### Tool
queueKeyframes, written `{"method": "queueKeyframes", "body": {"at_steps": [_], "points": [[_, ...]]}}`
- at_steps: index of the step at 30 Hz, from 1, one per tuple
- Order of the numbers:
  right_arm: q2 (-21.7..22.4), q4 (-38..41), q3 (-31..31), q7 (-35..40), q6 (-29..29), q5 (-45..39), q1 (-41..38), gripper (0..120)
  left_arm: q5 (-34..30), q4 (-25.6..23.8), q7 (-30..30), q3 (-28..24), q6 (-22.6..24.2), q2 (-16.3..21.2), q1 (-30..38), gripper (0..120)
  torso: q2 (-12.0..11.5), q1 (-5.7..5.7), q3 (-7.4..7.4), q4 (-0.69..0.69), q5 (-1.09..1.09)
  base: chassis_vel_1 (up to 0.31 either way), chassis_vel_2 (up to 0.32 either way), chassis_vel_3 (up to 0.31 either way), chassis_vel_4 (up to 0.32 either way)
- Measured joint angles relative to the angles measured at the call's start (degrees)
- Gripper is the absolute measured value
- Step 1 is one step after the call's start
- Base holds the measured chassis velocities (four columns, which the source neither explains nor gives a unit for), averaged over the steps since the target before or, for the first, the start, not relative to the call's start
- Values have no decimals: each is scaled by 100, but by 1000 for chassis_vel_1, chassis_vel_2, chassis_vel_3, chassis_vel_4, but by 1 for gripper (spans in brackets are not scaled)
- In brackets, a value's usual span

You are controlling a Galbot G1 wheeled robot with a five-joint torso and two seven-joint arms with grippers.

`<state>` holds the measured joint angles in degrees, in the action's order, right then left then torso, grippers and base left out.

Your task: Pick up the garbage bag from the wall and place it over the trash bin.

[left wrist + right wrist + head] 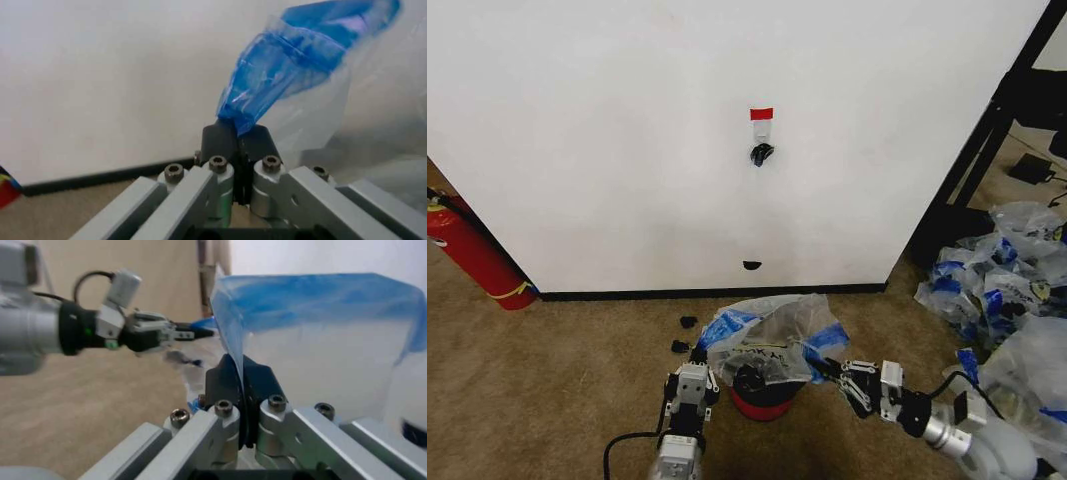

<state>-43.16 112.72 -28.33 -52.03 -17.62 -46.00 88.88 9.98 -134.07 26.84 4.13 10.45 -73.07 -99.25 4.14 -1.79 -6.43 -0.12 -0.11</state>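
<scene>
Open floor: you have bare carpet [557, 380] on your left.
In the way: bag heap [1002, 275] on your right, wall [627, 150] close ahead.

translucent white-and-blue garbage bag [772, 335], red-based trash bin [762, 402], white wall [627, 150]

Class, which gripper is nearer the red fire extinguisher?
Left. The left gripper grips the garbage bag on the fire extinguisher's side; the right gripper grips its far side.
</scene>
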Motion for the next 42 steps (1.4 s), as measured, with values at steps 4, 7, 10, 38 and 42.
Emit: {"method": "queueKeyframes", "body": {"at_steps": [4, 7, 10, 38, 42], "points": [[307, 90, -103, -176, 80, -175, -369, 0, 250, -282, -23, 123, -85, -127, -267, 0, 0, 0, 0, 5, 0, 0, 0, 0, 0], [339, 8, -81, -168, 78, -158, -521, 0, 305, -221, -26, 132, -93, -182, -271, 0, 0, 0, 0, 5, 0, 0, 0, 0, 0], [251, -179, 8, -71, 34, -25, -587, 0, 325, 43, -20, 98, -99, -227, -216, 0, 0, 0, 0, 1, 0, 0, 0, 0, 0], [-111, -952, 476, -73, -26, 667, -452, 0, 245, 1435, 103, -245, 42, -196, 491, 0, 0, 0, 0, 6, 17, 0, 0, 0, 0], [-129, -880, 460, -52, -86, 534, -467, 0, 301, 1207, -74, -288, 170, -85, 554, 0, 0, 0, 0, 5, -32, 0, 0, 0, 0]]}}
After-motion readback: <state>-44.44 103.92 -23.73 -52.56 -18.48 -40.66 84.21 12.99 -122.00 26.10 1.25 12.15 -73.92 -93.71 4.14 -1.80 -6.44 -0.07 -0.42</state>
